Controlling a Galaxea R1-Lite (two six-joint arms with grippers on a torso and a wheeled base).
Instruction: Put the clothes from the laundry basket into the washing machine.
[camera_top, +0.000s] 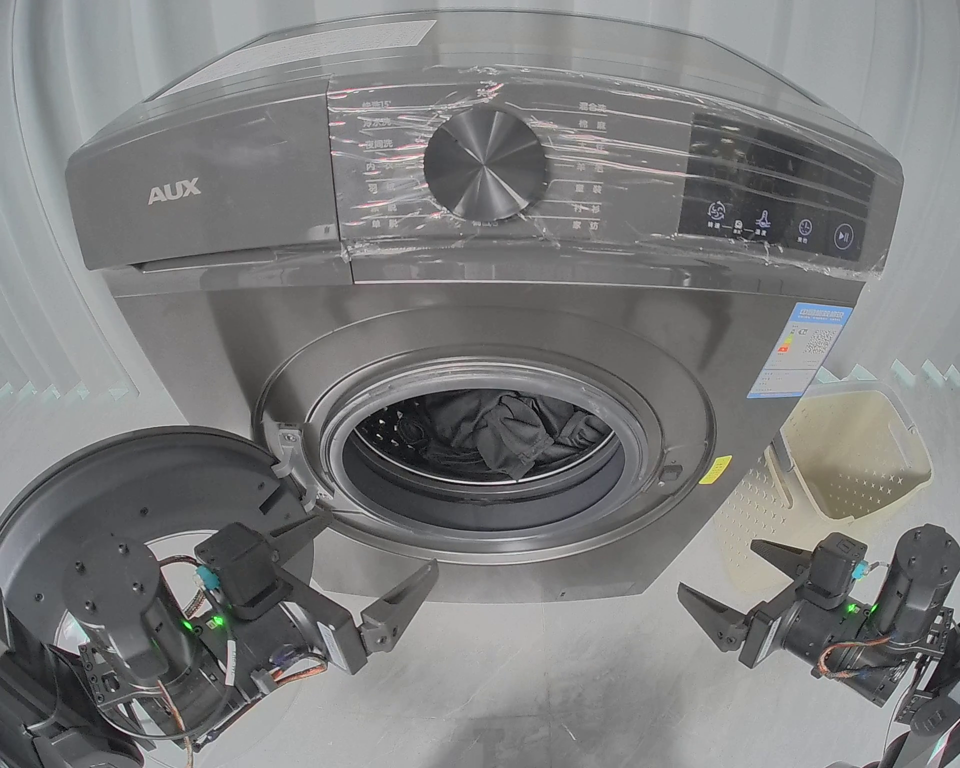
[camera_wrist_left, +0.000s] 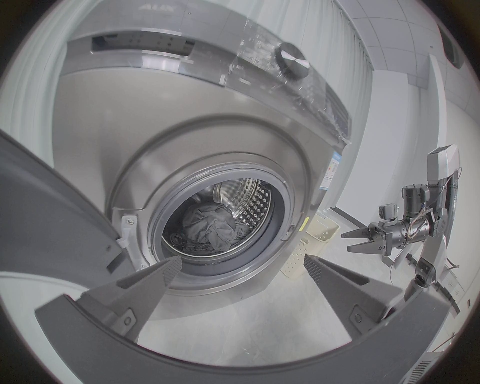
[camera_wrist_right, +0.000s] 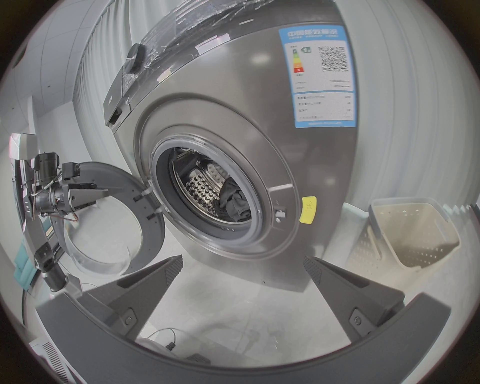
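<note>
Inspector A: Backdrop?
Inspector B: A pale pleated curtain (camera_top: 50, 280) hangs across the back, its hem meeting the floor (camera_top: 560, 680).
Inspector A: Floor condition?
Inspector B: Light grey, smooth, faintly reflective.
Inspector A: Room beyond?
Inspector B: A white wall (camera_wrist_left: 395, 150) begins where the curtain ends, with a dark skirting strip (camera_wrist_left: 350, 218) at its foot. The ceiling (camera_wrist_left: 400, 35) is square panels.

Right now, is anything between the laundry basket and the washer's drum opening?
Nothing visible. The door is swung open to the left, the drum mouth is unobstructed, and dark clothes already lie inside. The laundry basket looks empty.
</note>
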